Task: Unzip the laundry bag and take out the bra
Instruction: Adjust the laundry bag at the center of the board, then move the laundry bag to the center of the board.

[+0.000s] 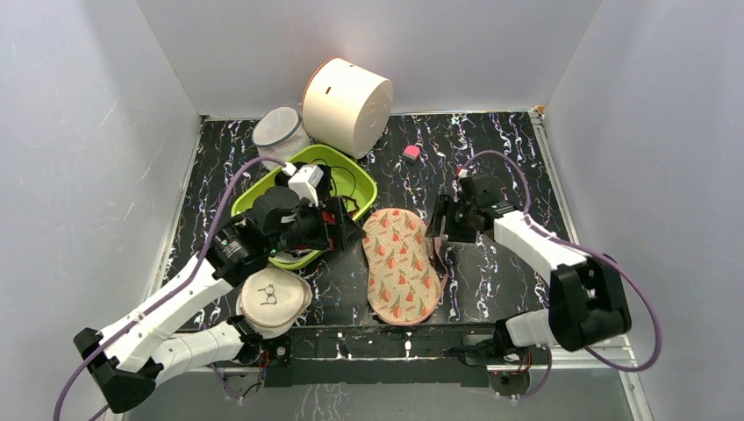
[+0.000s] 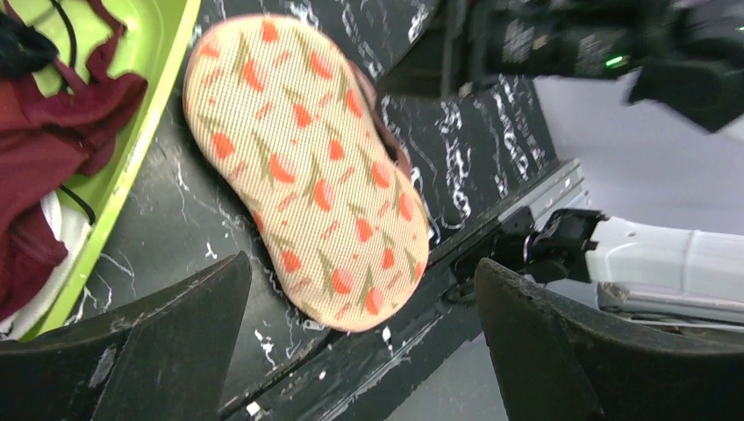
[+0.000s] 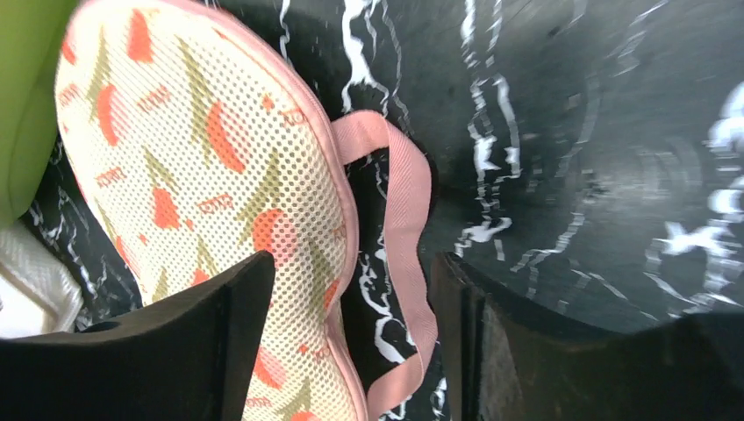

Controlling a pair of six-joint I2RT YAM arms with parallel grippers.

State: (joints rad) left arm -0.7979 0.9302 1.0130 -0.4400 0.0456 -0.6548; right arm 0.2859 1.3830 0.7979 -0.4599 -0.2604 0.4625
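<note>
Jaws on the left gripper are spread wide, and nothing is held or touched between them. The laundry bag is seen beyond the gap, lying flat on the black marbled table. Jaws on the right gripper are likewise parted, with nothing clasped. A pink ribbon loop at the bag's edge is framed between the dark fingers, and whether it is touched cannot be told.

From above, the bag is seen laid lengthwise near the table's front edge, between the two grippers. The left gripper is poised just beside its far left edge and the right gripper just beside its far right edge. Whether the zipper is open cannot be told.

A green basin is placed behind the left gripper, with a maroon garment heaped in it. A round cream pouch is set beside the left arm. A cream drum and a white mesh cylinder are stood at the far end.
</note>
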